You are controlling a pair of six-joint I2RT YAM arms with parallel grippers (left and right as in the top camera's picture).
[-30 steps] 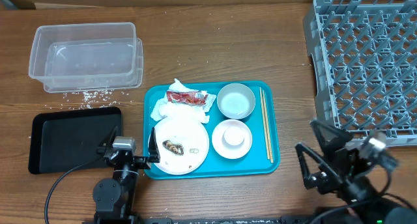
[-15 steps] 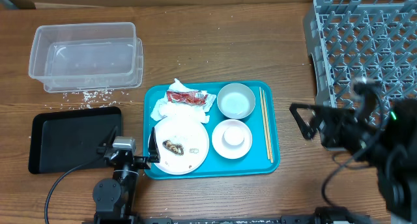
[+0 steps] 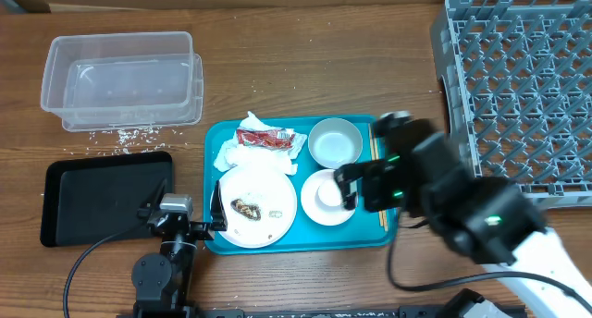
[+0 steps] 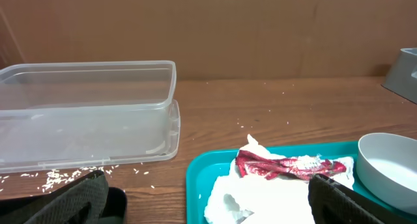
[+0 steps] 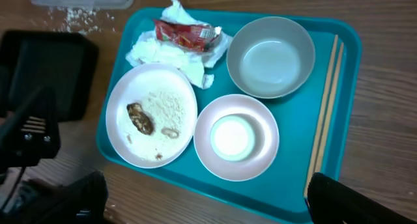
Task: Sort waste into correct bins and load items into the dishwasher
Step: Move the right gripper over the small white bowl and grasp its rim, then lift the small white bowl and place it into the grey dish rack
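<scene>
The right gripper hovers above the right half of the teal tray, its fingers spread wide and empty. Of the two arms it is the nearer to everything on that half. The near bowl sits almost straight below and slightly ahead of the gap between the fingers, upright with its mouth up. The far bowl sits just behind it toward the tray's far rim. The chopsticks lie side by side along the tray's right rim, off toward the right-hand finger. Their long axis runs from near rim to far rim, so the fingers' closing line crosses it. Which end is the tip I cannot tell. The plate, with rice and a brown lump, fills the tray's near-left part, and the napkin with its red wrapper lies at the far-left corner. The left gripper waits at the tray's left edge, also wide and empty. The dish rack stands off the tray's right side, so I judge a short carry rightward follows any grasp.
</scene>
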